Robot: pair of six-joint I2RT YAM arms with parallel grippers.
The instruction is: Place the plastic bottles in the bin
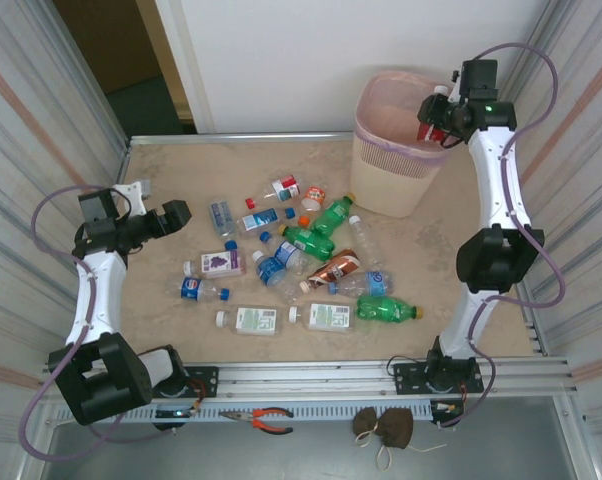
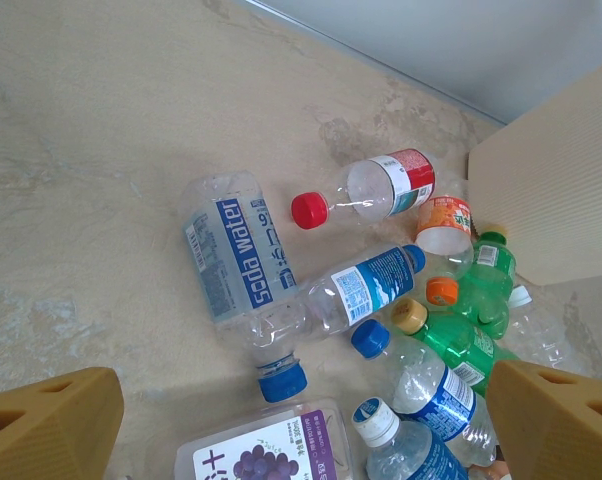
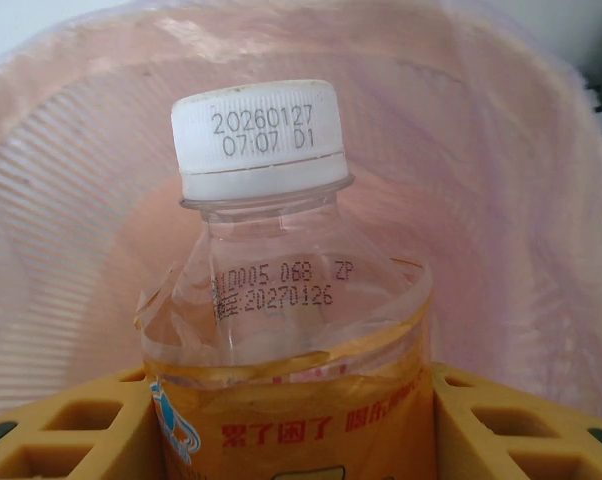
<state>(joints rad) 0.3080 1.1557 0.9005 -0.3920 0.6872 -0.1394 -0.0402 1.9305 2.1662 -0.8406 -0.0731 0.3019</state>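
Release looks to be the step in hand on the right. The right gripper is clamped on an orange-labelled bottle with a white cap, its yellow fingers pressing the label from either side. The bottle hangs over the mouth of the bin at the far right of the table, cap pointing away from the wrist, so it should drop inside the pink liner once let go. To get there, the right arm stands tall from its near base, elbow bent at mid-height and forearm stretched far and up to the rim.

The other plastic bottles lie on their sides in a loose cluster mid-table, reaching right up to the bin. The left gripper is spread wide and holds nothing. It hovers over the left of the table, aimed right toward a clear soda water bottle with a blue cap at the cluster's left edge, likely the next pick. The left arm is folded, rising from its near base with the wrist turned toward the centre.
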